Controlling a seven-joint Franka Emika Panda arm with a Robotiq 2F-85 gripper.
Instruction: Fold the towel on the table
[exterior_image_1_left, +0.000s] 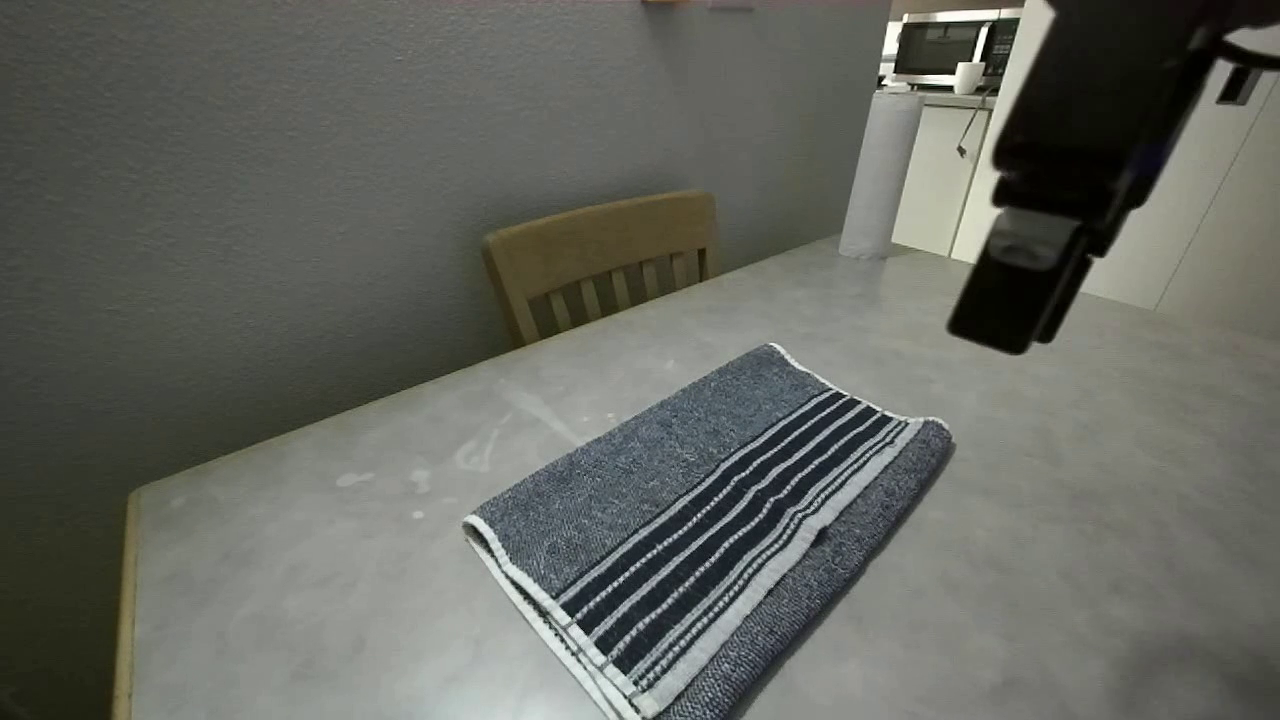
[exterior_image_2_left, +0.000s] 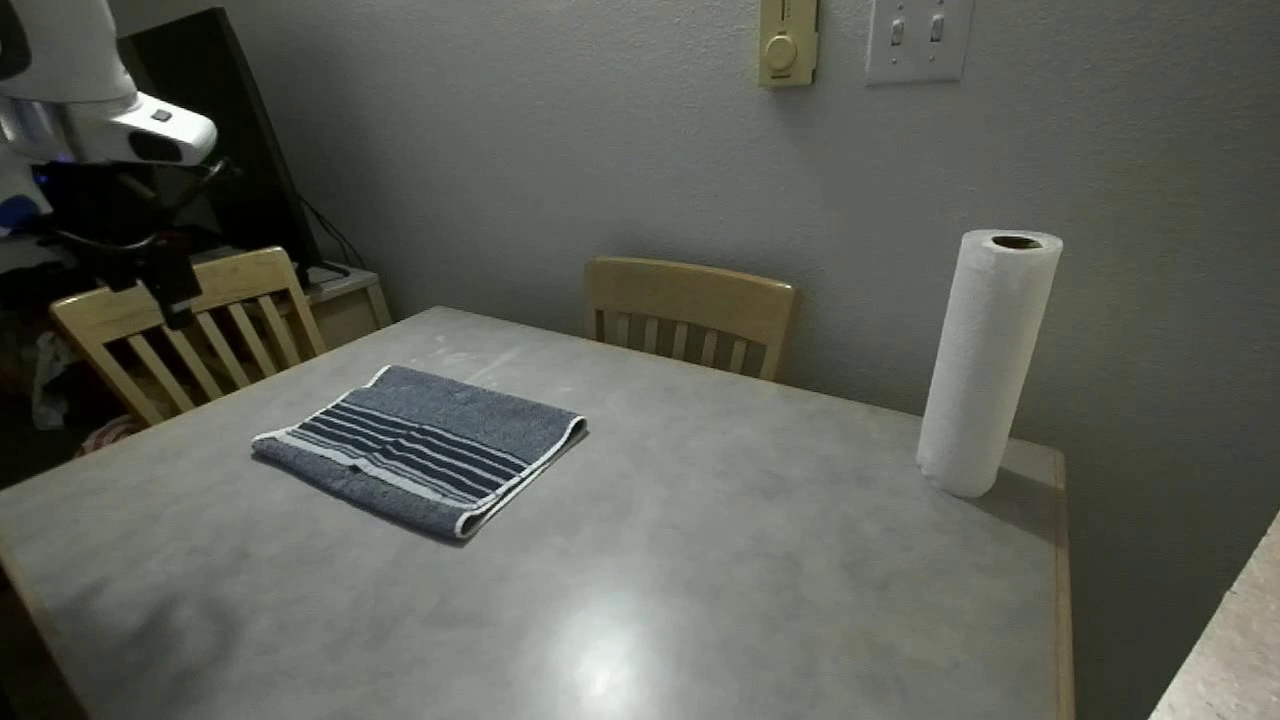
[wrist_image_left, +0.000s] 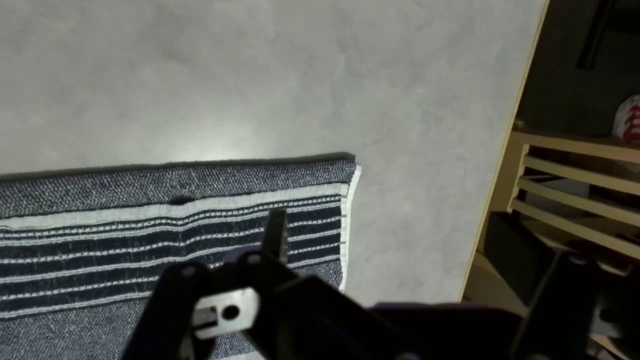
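The blue-grey towel (exterior_image_1_left: 640, 450) lies flat and folded over in layers on the grey table (exterior_image_1_left: 1000, 580). Its dark and white stripes face up, with a rolled-looking fold along one long side. The towel also shows in an exterior view (exterior_image_2_left: 480, 410), left of the middle of the table (exterior_image_2_left: 750, 560). My gripper (exterior_image_1_left: 1010, 310) hangs in the air above the table, apart from the towel; it also shows in an exterior view (exterior_image_2_left: 175, 300). In the wrist view the gripper (wrist_image_left: 395, 237) has its fingers wide apart with nothing between them. Its arms hide part of the towel (wrist_image_left: 100, 250).
A white paper towel roll (exterior_image_2_left: 990, 370) stands upright near a table edge. A wooden chair (exterior_image_2_left: 690, 300) stands between the table and the grey wall. Another wooden chair (exterior_image_2_left: 240, 290) stands at the table end near the arm, with a dark monitor (exterior_image_2_left: 215, 130) behind.
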